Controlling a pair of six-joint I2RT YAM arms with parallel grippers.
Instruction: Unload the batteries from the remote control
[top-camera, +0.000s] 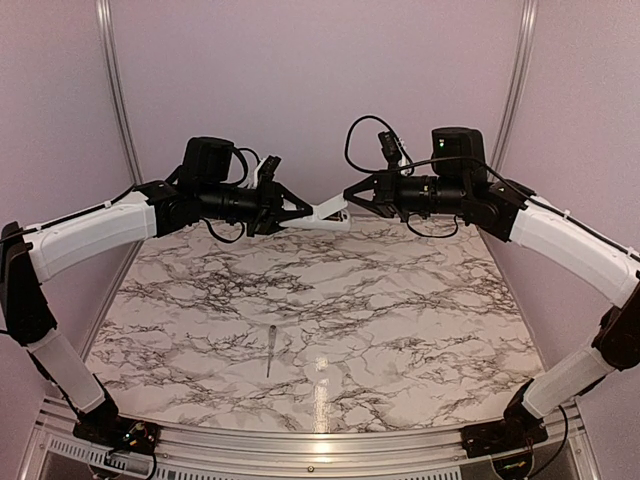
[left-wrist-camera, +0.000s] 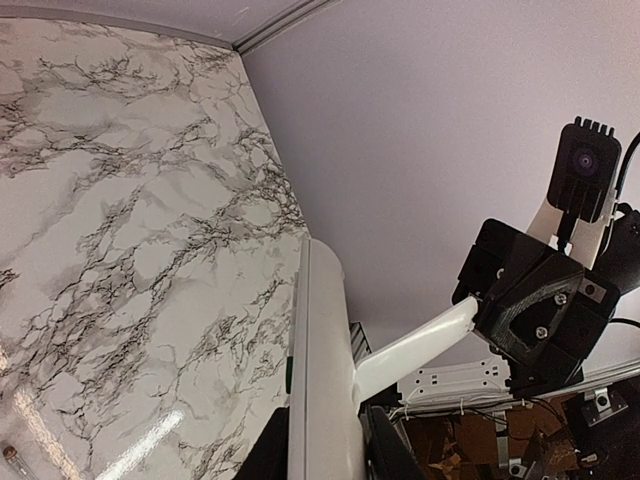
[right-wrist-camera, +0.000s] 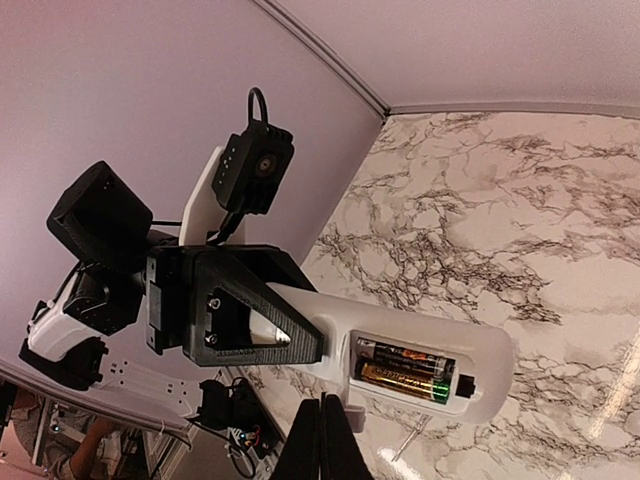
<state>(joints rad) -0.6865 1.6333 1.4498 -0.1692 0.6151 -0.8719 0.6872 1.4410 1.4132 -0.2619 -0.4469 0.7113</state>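
Glossy marble-patterned bench (top-camera: 400, 330) is catching glare; slim white remote control (right-wrist-camera: 490, 370) is showing smooth, satiny plastic; its gold and dark cylindrical batteries (right-wrist-camera: 405, 368) are gleaming; left hand (top-camera: 303, 213) is looking matt black plastic.

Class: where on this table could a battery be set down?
Bare marble table left and right of the pen-like stick. Crowded only above the far edge, where left tool and right tool meet at the remote control.

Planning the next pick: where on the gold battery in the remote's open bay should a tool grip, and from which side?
The gold battery lies lengthwise in the remote control, sunk beside the dark battery, its whole length showing. Probably grip its middle, fingers across its width, straight into the bay's open face; the left tool holds the remote's other end.
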